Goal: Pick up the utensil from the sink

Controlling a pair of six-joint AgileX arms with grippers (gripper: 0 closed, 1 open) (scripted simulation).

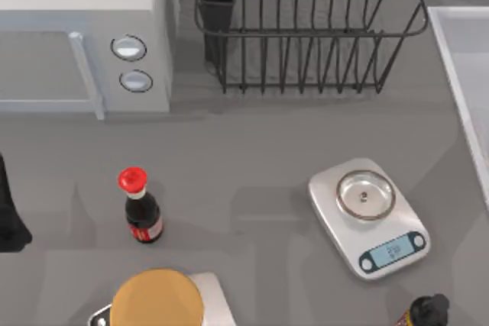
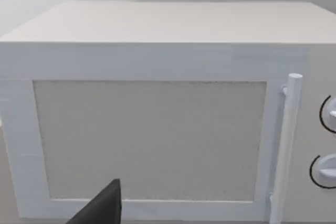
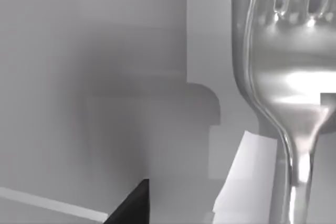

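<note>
Filling the right wrist view, the utensil (image 3: 286, 77) hangs close to the right tool, whose grip I cannot tell, so it could slip back into the sink (image 1: 466, 59).

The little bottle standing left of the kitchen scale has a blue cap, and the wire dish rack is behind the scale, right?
Nearly. The bottle does stand left of the kitchen scale, and the wire dish rack is behind the scale, but the bottle's cap is red, not blue. The top view shows it.
</note>
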